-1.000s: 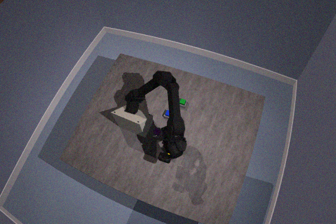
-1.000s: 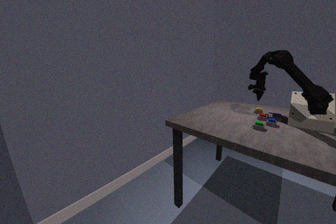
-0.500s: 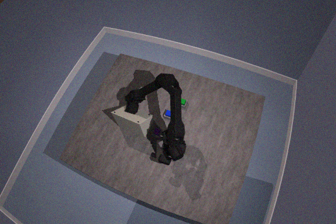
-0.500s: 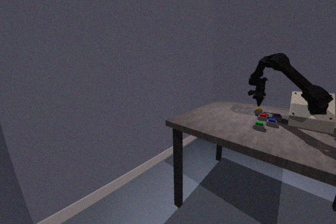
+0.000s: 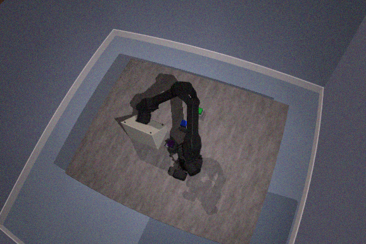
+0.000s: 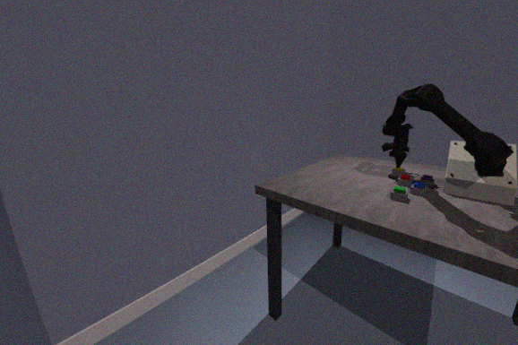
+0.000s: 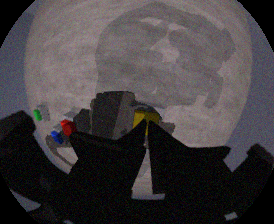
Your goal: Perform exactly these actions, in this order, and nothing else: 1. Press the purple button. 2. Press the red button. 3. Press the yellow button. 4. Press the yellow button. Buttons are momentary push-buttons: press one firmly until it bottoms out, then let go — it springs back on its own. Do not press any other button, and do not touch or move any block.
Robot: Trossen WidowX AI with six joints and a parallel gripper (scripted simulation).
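Note:
The gripper (image 6: 399,167) (image 7: 147,123) is shut and empty, pointing down. Its tips are right at the top of the yellow button (image 6: 398,169) (image 7: 144,117); in the wrist view they overlap its near part, and whether it is pushed down cannot be told. The red button (image 6: 405,177) (image 7: 68,127) stands beside it, left of the tips in the wrist view. The purple button (image 5: 170,143) (image 6: 427,177) lies in shadow near the white box. In the top view the arm hides the red and yellow buttons.
A blue button (image 5: 183,123) (image 6: 418,185) (image 7: 56,137) and a green button (image 5: 201,111) (image 6: 400,190) (image 7: 37,115) stand on the table (image 5: 240,146) (image 6: 314,189). A white box (image 5: 142,135) (image 6: 475,194) stands by the arm's base.

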